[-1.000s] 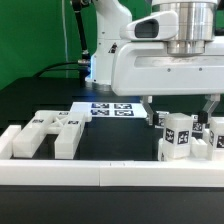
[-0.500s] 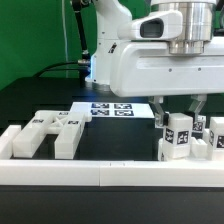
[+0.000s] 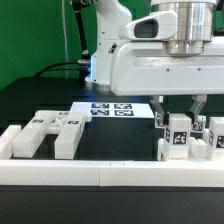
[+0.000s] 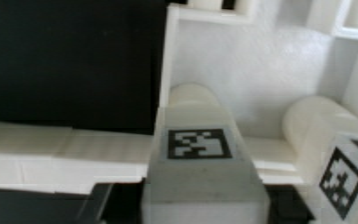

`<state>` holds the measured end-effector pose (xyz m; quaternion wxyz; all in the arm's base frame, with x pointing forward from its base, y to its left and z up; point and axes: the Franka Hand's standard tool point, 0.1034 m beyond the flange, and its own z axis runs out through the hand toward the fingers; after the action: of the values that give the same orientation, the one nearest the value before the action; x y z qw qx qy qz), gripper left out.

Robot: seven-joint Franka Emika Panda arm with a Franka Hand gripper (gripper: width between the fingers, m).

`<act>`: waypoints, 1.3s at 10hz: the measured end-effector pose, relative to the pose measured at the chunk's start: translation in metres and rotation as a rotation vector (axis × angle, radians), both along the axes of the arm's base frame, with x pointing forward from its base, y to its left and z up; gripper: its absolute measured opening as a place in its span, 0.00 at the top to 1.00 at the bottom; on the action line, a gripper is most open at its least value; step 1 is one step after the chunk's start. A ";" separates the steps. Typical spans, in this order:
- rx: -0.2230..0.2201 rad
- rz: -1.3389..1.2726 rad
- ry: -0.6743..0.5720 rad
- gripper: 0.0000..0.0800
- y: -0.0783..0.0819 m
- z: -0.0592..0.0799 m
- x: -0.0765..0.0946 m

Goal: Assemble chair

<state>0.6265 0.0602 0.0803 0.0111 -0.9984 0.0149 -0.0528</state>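
My gripper [image 3: 179, 110] hangs at the exterior view's right, its fingers [image 3: 160, 108] down on either side of an upright white chair part [image 3: 178, 137] with a square tag. In the wrist view that part [image 4: 197, 150] fills the space between the two dark fingers with no gap showing, so the jaws are shut on it. More tagged chair parts [image 3: 212, 135] stand close beside it; one also shows in the wrist view [image 4: 336, 140]. A forked white chair part [image 3: 55, 130] lies flat at the exterior view's left.
The marker board [image 3: 110, 108] lies on the black table behind the parts. A long white border rail [image 3: 100, 172] runs along the front, with a corner block [image 3: 8, 142] at its left end. The arm's base [image 3: 105, 60] stands at the back.
The fingers have come together from a wide spread onto the sides of the upright chair part. That part has turned in place; the other parts have not moved.
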 end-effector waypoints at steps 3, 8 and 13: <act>0.030 -0.284 0.004 0.64 0.001 -0.001 -0.001; 0.075 -0.696 0.012 0.64 0.004 -0.001 -0.001; 0.090 -0.826 0.014 0.64 0.005 -0.001 -0.001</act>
<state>0.6254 0.0650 0.0790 0.0325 -0.9074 0.4165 -0.0456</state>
